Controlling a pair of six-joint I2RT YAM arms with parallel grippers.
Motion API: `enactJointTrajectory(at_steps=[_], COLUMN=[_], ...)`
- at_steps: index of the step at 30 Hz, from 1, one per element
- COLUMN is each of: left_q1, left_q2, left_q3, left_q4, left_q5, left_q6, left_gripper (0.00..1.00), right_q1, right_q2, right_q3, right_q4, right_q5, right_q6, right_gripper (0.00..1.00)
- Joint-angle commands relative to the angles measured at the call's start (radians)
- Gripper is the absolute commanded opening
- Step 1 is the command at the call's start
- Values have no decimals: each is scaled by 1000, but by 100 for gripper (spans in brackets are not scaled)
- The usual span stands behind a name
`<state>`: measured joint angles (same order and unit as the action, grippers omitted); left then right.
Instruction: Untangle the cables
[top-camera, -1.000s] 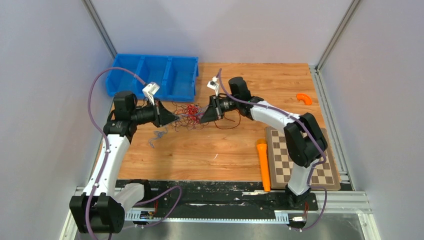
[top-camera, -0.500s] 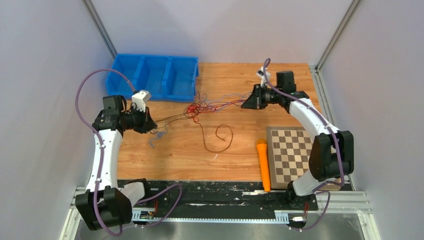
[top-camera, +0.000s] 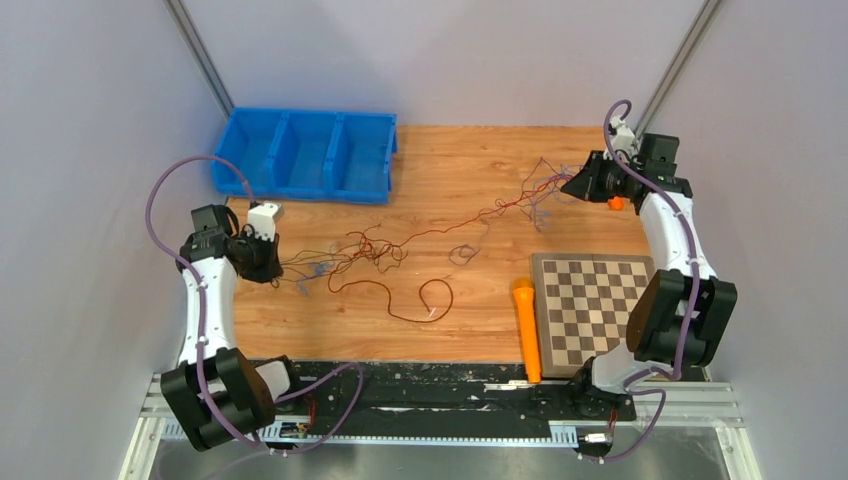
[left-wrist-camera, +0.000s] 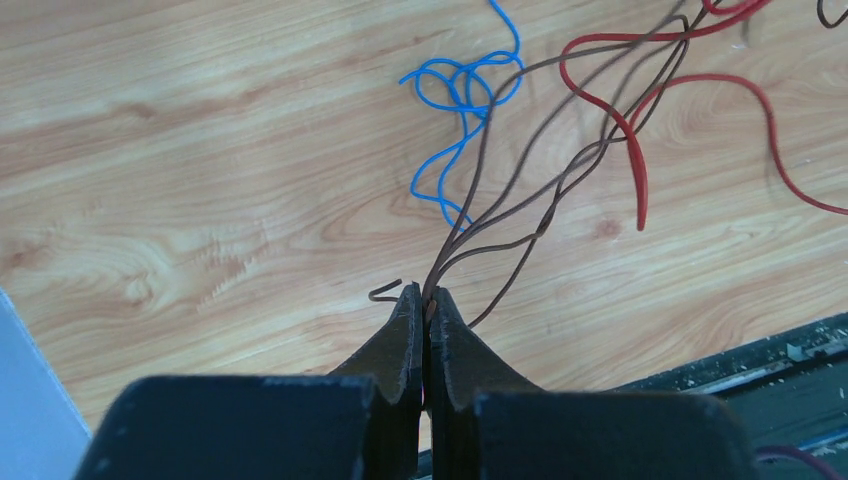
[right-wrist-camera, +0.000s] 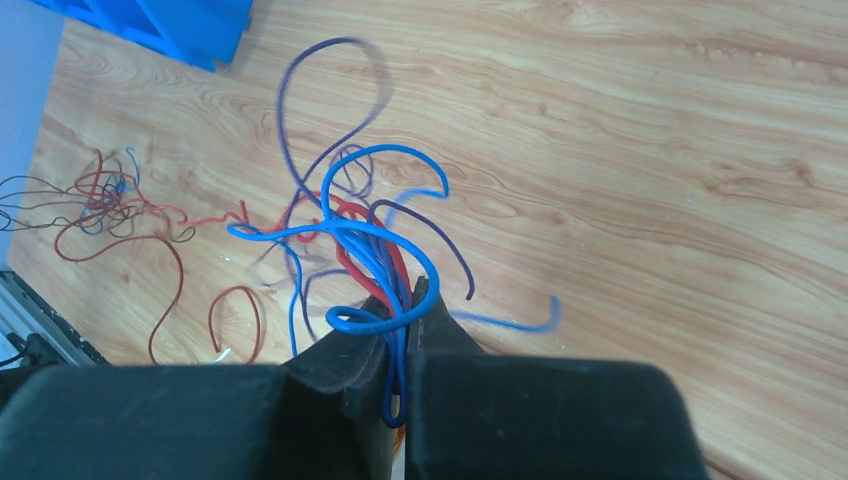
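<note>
The cables (top-camera: 400, 240) are thin red, dark brown and blue wires strung in a loose line across the wooden table, from far left to far right. My left gripper (top-camera: 272, 268) is at the left end, shut on several dark brown wires (left-wrist-camera: 500, 190); a blue wire (left-wrist-camera: 462, 95) and a red wire (left-wrist-camera: 610, 115) lie just beyond its tips (left-wrist-camera: 425, 292). My right gripper (top-camera: 572, 184) is at the far right, shut on a bunch of blue, red and purple wires (right-wrist-camera: 375, 235), held above the table. A red loop (top-camera: 405, 300) lies slack in the middle.
A blue three-compartment bin (top-camera: 305, 155) stands at the back left. A checkerboard (top-camera: 595, 305) lies at the front right, with an orange cone-shaped handle (top-camera: 526, 325) beside its left edge. A small orange piece (top-camera: 616, 204) sits under the right gripper.
Both grippers have pulled far apart, the left toward the left edge, the right toward the back right. The tight tangle has been drawn out into a long loose line.
</note>
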<state>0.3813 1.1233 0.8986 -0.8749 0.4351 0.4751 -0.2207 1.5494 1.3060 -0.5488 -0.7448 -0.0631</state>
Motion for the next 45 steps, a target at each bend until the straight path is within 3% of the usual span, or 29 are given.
enactJointTrajectory(at_steps=[1, 5, 8, 9, 10, 12, 13, 16, 21, 27, 33, 39, 41, 45], left_q1=[-6, -9, -31, -63, -83, -158, -211, -301, -376, -438, -439, -439, -439, -438], left_q2=[-16, -21, -52, -72, -83, -124, -132, -154, -142, -110, -117, -121, -130, -151], left_q3=[29, 66, 128, 143, 175, 217, 226, 253, 265, 283, 279, 283, 284, 279], left_q4=[-17, -69, -105, -112, -112, -81, -33, 119, 327, 431, 520, 550, 543, 558], left_q5=[82, 141, 320, 355, 414, 478, 507, 548, 602, 638, 663, 689, 690, 685], left_q6=[47, 61, 21, 5, -35, -129, -168, -358, -587, -677, -724, -750, -748, -758], left_gripper=[0, 0, 0, 0, 0, 0, 0, 0, 0, 0, 0, 0, 0, 0], right_q1=[6, 37, 108, 135, 163, 208, 213, 332, 565, 783, 884, 895, 883, 885], right_q2=[-4, 16, 29, 38, 49, 74, 80, 85, 110, 244, 409, 496, 505, 509], right_q3=[60, 77, 74, 73, 80, 102, 114, 156, 187, 159, 120, 81, 63, 64], right_q4=[-19, -30, -41, -43, -58, -85, -90, -91, -22, 207, 440, 803, 926, 1006], right_q5=[-31, -114, -102, -75, -43, -13, -17, -150, -198, -90, -226, -162, -155, -140], right_q6=[-40, -30, -35, -45, -63, -83, -79, -52, -21, 105, 216, 466, 558, 596], right_gripper=[0, 0, 0, 10, 27, 71, 83, 94, 98, 98, 100, 94, 96, 100])
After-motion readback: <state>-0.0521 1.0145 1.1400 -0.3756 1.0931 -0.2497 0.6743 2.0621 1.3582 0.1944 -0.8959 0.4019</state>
